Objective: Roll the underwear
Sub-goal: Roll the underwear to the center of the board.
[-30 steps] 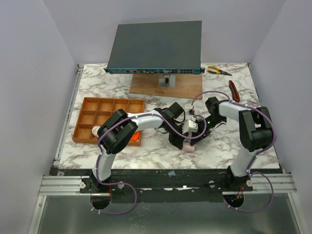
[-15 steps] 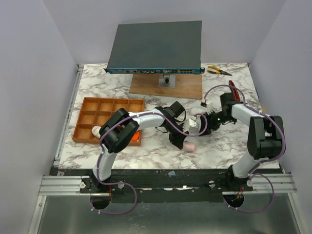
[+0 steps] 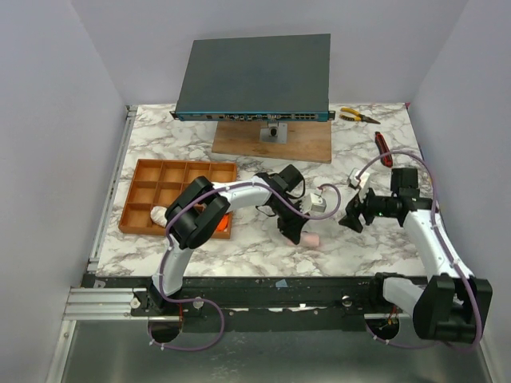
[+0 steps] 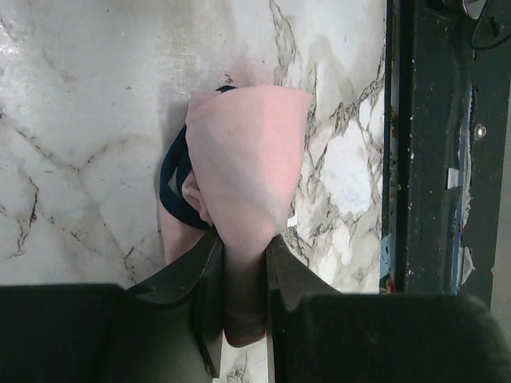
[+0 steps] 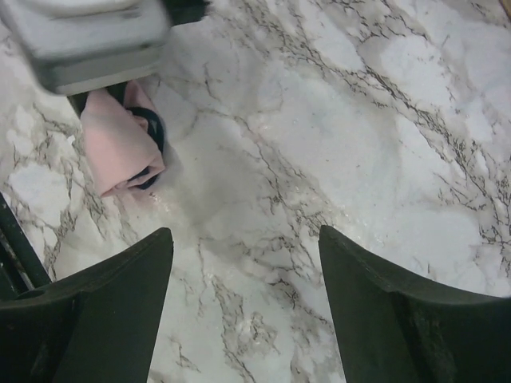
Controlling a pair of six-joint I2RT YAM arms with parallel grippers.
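Observation:
A pale pink underwear [image 4: 247,152] with dark edging lies rolled into a small bundle on the marble table. My left gripper [image 4: 243,243] is shut on its near end, the cloth pinched between both fingers. From above, the roll [image 3: 310,239] pokes out to the right of the left gripper [image 3: 291,228]. My right gripper [image 3: 352,220] stands open over bare marble, right of the roll and apart from it. In the right wrist view its jaws [image 5: 246,239] are wide with nothing between them, and the pink roll [image 5: 120,148] shows at upper left under the left gripper's body.
An orange-brown compartment tray [image 3: 136,209] sits at the left, with an orange cloth [image 3: 223,225] and a cream cloth [image 3: 159,213] in its near cells. At the back a dark rack unit [image 3: 255,76] rests on a wooden board [image 3: 271,142]. Pliers [image 3: 358,116] and a red-handled tool [image 3: 384,148] lie at back right.
My right arm has drawn back to the right, away from the roll, and its jaws have spread wider. The left gripper and the pink roll have stayed put.

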